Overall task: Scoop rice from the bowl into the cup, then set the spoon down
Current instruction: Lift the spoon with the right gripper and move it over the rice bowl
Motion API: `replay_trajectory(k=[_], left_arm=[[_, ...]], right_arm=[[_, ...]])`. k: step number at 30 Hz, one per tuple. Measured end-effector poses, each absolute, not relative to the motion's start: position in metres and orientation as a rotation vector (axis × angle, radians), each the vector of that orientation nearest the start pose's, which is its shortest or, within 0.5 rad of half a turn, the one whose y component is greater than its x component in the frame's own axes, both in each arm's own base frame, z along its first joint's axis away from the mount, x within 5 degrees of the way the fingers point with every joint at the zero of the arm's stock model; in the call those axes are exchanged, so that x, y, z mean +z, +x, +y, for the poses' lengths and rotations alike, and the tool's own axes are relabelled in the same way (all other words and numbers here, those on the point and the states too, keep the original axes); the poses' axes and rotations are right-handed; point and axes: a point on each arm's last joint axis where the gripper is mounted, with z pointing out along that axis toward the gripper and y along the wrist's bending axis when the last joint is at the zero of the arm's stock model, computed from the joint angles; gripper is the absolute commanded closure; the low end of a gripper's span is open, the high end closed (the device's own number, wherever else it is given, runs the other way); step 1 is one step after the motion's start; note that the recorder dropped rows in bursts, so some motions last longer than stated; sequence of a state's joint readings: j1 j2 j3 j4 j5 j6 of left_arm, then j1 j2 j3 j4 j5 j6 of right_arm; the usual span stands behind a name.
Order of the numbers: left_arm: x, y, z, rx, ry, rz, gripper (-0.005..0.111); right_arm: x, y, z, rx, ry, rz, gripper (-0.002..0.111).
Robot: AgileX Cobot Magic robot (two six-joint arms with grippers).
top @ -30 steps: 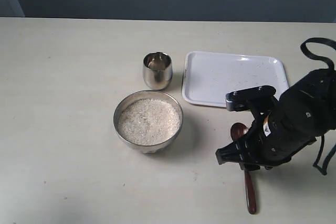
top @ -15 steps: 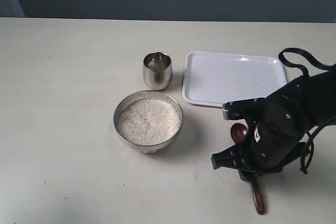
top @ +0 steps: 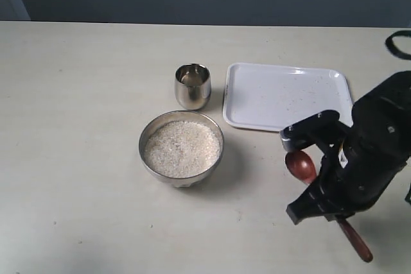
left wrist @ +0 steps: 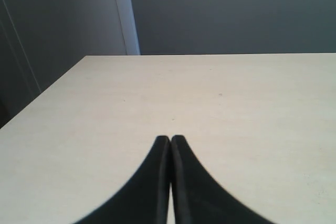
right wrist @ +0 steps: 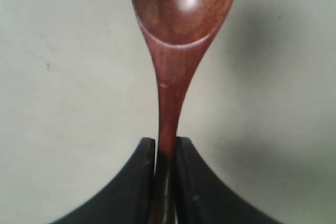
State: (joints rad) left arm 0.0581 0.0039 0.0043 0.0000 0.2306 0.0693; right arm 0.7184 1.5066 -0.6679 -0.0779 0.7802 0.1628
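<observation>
The dark wooden spoon [top: 300, 166] lies at the front right, scoop toward the tray, its handle running under my right arm. My right gripper [top: 323, 189] is shut on the handle just behind the scoop. In the right wrist view both fingers of the right gripper [right wrist: 165, 148] press the handle of the spoon [right wrist: 181, 3], whose scoop is empty. The steel bowl [top: 142, 147] holds white rice [top: 182, 149] at the table's middle. Behind it stands the small steel cup [top: 192, 85]. My left gripper [left wrist: 170, 139] is shut on nothing over bare table, out of the exterior view.
A white tray [top: 286, 94] with a few stray grains lies at the back right, beside the cup and just behind my right arm. The table's far edge meets a dark wall.
The right gripper's fingers have closed on the spoon's handle. The spoon has swung, its handle end now pointing further right, and the arm has shifted right.
</observation>
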Motion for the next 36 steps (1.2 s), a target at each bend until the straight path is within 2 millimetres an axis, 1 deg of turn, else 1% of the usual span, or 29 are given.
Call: replay_trajectory(k=[2,9,11,12,13,14,15,16,17,20,23,25,28,31,36], left_arm=[[0.191,0.056,0.003,0.094,0.01,1.723,0.106],[0.191,0.056,0.003,0.094,0.01,1.723,0.106],[0.191,0.056,0.003,0.094,0.01,1.723,0.106],[0.191,0.056,0.003,0.094,0.01,1.723,0.106],[0.191,0.056,0.003,0.094,0.01,1.723,0.106],[0.191,0.056,0.003,0.094,0.01,1.723,0.106],[0.191,0.056,0.003,0.094,0.01,1.723,0.106],[0.191,0.056,0.003,0.094,0.01,1.723,0.106],[0.191,0.056,0.003,0.094,0.01,1.723,0.106],[0.191,0.056,0.003,0.094,0.01,1.723,0.106],[0.191,0.056,0.003,0.094,0.01,1.723,0.106],[0.191,0.056,0.003,0.094,0.01,1.723,0.106],[0.191,0.056,0.003,0.094,0.01,1.723,0.106],[0.191,0.056,0.003,0.094,0.01,1.723,0.106],[0.191,0.056,0.003,0.094,0.01,1.723,0.106]], right_arm=[[0.186,0.177,0.143,-0.06,-1.012,2.811,0.109],[0.228,0.199,0.154,-0.138,-1.234,2.582,0.109],[0.251,0.211,0.163,-0.139,-1.283,2.467,0.109],[0.257,0.214,0.166,-0.141,-1.286,2.437,0.109],[0.268,0.219,0.174,-0.157,-1.318,2.377,0.109],[0.27,0.222,0.178,-0.181,-1.349,2.354,0.109],[0.271,0.225,0.188,-0.242,-1.427,2.316,0.109],[0.269,0.226,0.194,-0.284,-1.476,2.296,0.109],[0.265,0.226,0.204,-0.367,-1.563,2.263,0.109],[0.255,0.223,0.22,-0.503,-1.713,2.2,0.109],[0.242,0.215,0.24,-0.606,-1.848,2.099,0.109],[0.235,0.205,0.257,-0.665,-1.94,2.002,0.109],[0.225,0.193,0.277,-0.729,-2.033,1.887,0.109],[0.213,0.186,0.291,-0.792,-2.1,1.808,0.109],[0.199,0.189,0.301,-0.926,-2.157,1.695,0.109]])
